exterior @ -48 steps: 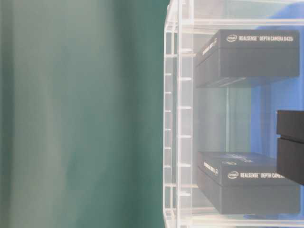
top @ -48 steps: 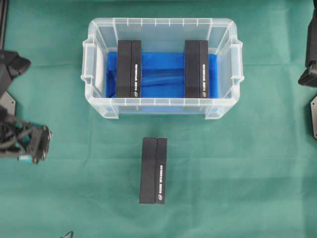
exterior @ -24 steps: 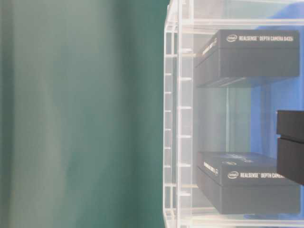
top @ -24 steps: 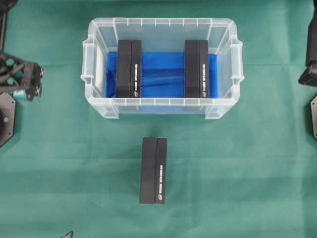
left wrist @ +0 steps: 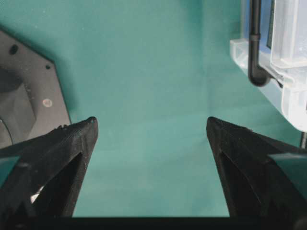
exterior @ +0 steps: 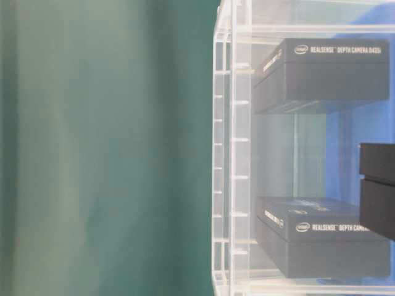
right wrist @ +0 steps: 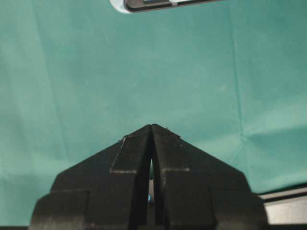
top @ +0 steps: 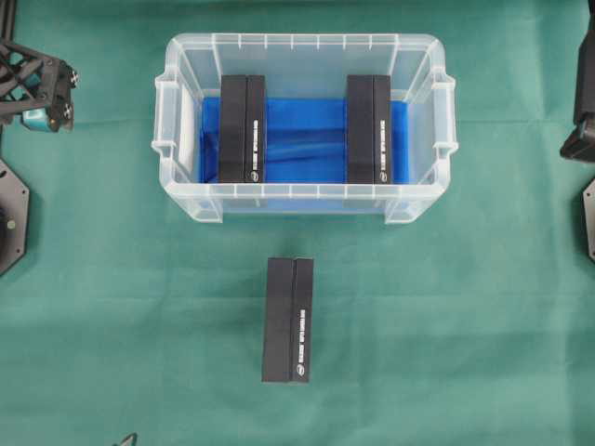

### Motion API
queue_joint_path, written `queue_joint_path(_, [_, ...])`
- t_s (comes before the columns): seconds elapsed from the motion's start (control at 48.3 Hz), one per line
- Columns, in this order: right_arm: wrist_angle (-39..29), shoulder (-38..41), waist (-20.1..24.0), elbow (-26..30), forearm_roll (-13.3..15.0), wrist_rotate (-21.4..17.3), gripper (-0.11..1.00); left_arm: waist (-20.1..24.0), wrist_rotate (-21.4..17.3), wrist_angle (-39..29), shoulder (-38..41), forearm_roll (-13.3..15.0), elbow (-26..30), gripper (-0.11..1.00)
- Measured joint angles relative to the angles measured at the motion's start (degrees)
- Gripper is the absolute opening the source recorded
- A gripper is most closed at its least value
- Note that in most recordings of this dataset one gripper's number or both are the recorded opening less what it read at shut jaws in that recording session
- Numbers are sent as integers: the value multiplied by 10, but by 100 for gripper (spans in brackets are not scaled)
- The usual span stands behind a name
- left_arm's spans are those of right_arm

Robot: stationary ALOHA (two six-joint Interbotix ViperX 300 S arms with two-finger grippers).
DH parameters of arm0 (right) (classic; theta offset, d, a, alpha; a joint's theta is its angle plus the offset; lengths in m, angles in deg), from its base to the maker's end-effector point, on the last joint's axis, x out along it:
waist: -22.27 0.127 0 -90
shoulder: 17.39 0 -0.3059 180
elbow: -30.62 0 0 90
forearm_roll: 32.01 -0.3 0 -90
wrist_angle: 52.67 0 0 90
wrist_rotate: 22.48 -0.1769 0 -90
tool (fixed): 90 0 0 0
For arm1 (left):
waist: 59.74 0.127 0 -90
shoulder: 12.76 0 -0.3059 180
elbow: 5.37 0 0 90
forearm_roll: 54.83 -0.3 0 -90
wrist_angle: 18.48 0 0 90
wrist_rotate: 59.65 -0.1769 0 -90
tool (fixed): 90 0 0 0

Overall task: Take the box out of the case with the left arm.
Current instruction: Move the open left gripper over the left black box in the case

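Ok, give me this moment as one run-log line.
left gripper: jaws open, empty, left of case | right gripper: shut, idle | boxes in case: two | box on cloth: one

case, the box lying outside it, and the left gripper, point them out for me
case [top: 305,41]: overhead view, on its far rim.
box outside the case [top: 287,320]: overhead view, on the middle of its top face.
left gripper [left wrist: 151,125]: left wrist view, midway between its open fingertips.
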Motion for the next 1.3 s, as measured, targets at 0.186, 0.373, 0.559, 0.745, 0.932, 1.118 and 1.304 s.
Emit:
queue_joint_path(0.186, [0, 0, 1, 0, 0, 0, 0, 0, 1, 0, 1, 0, 0, 89])
queue_joint_path(0.373, [0, 1, 0, 0, -1, 0, 0, 0, 0, 4, 15, 2, 4, 89])
queue_joint_path(0.559, [0, 0, 0, 0, 0, 0, 0, 0, 0, 21, 50, 3, 27, 89])
queue_joint_path(0.745, [0, 0, 1, 0, -1, 0, 0, -2, -1, 37, 120, 4, 83, 89])
queue_joint_path(0.932, [0, 0, 0, 0, 0, 0, 0, -15, -1, 40, 192, 4, 152, 89])
queue_joint_path(1.118, [-1, 0, 0, 0, 0, 0, 0, -29, -1, 42, 264, 4, 229, 89])
queue_joint_path(1.304, [0, 0, 1, 0, 0, 0, 0, -44, 2, 40, 323, 5, 287, 89])
